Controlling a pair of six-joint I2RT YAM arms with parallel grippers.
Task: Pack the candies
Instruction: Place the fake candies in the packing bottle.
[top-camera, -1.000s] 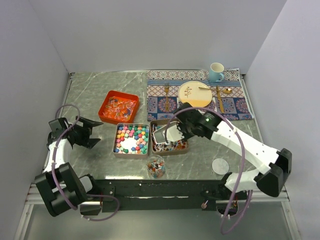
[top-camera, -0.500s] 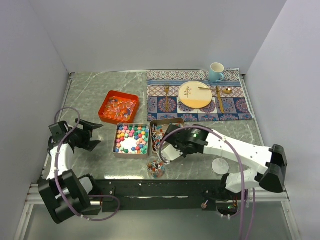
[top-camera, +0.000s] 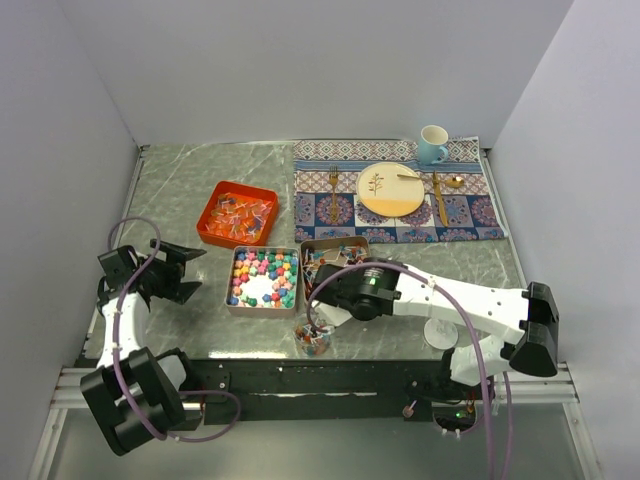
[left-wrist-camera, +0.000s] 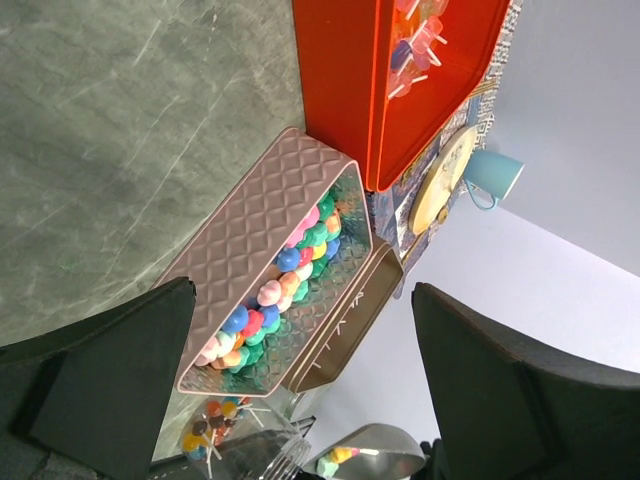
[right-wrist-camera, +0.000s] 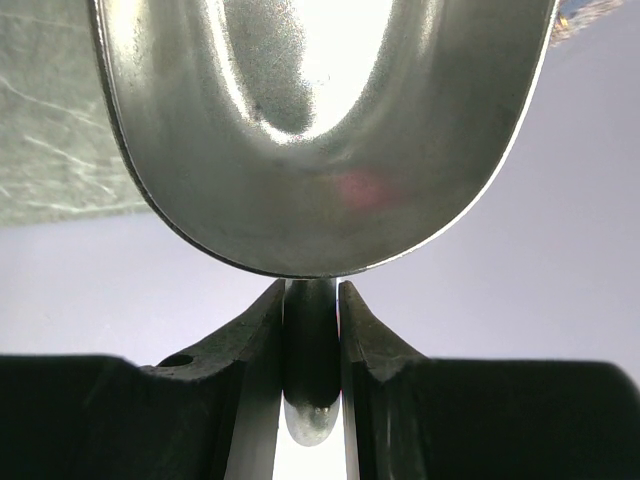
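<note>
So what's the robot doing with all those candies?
It's packing candies. The right gripper is shut on the handle of a shiny metal scoop and holds it by the little clear cup at the near edge, which already has some candies in it. The left gripper is open and holds nothing, hovering beside the tin of round colourful candies.

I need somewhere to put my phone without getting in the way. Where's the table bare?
Bare marble lies far left, behind the orange tray and beside the placemat. A smaller patch lies on the right, between placemat and right arm. The middle is crowded: two tins of candies, a glass jar and the scoop near it.
</note>
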